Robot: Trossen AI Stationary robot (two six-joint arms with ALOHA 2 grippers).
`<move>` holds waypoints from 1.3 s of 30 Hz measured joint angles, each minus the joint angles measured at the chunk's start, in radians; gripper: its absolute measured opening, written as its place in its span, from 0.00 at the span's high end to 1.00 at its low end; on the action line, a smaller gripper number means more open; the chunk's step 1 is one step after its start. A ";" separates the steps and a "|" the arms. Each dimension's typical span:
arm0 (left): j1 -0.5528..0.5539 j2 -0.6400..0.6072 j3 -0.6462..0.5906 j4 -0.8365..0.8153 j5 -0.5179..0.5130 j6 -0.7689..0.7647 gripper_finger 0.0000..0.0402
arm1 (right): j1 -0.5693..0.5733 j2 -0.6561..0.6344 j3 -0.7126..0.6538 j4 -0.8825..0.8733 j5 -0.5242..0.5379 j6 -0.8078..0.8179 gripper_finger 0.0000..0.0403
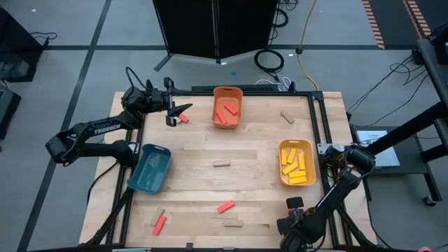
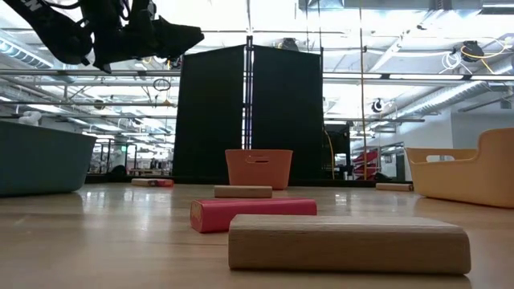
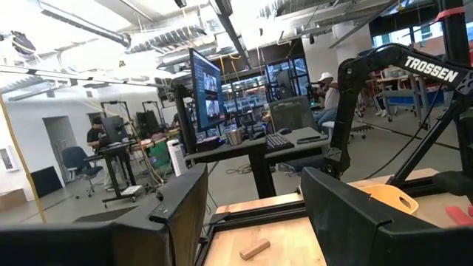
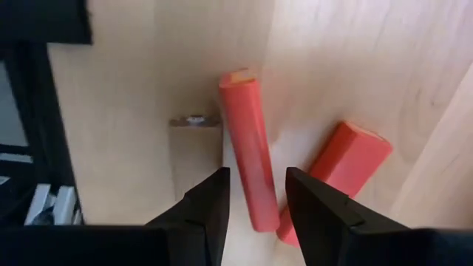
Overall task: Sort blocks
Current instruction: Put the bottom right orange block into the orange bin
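Observation:
Small red and tan blocks lie flat on the wooden table: a red one (image 1: pixel 225 206), another red one (image 1: pixel 159 224), tan ones (image 1: pixel 221 164) (image 1: pixel 233 224) (image 1: pixel 287 117). My left gripper (image 1: pixel 178 112) hangs open and level, high over the far left part of the table (image 2: pixel 173 36), above a red block (image 1: pixel 185 120). My right gripper (image 1: pixel 292 207) points down at the near right. In its wrist view it is open (image 4: pixel 255 199). Its fingers stand on either side of one red block (image 4: pixel 247 140), and a second red block (image 4: pixel 344 166) lies beside it.
The orange bin (image 1: pixel 227 106) at the far middle holds red blocks. A yellow bin (image 1: pixel 296 162) on the right holds yellow blocks, and a teal bin (image 1: pixel 150 168) sits on the left. A black frame (image 1: pixel 318 119) rims the table. Bare wood lies between the bins.

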 joint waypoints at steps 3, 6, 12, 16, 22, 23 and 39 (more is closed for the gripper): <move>0.000 0.000 0.000 0.000 0.000 0.000 0.46 | 0.000 0.000 -0.031 0.031 0.000 0.001 0.69; 0.000 0.000 0.000 0.000 0.000 0.000 0.46 | 0.000 0.000 -0.062 0.088 -0.003 0.000 0.69; 0.000 0.000 0.000 0.001 0.000 0.000 0.46 | 0.000 -0.004 -0.092 0.132 -0.008 0.000 0.70; 0.000 0.000 0.000 0.001 0.000 0.000 0.46 | 0.000 -0.005 -0.088 0.116 -0.007 0.000 0.78; 0.000 0.000 0.000 0.001 0.000 -0.001 0.46 | -0.018 -0.009 -0.046 0.027 -0.004 0.000 0.91; 0.000 0.000 0.000 0.001 0.000 -0.001 0.46 | -0.025 -0.018 -0.033 0.006 -0.002 -0.002 0.92; -0.039 0.000 0.000 -0.001 0.000 -0.026 0.46 | -0.382 -0.275 0.076 -0.018 0.788 -0.454 0.87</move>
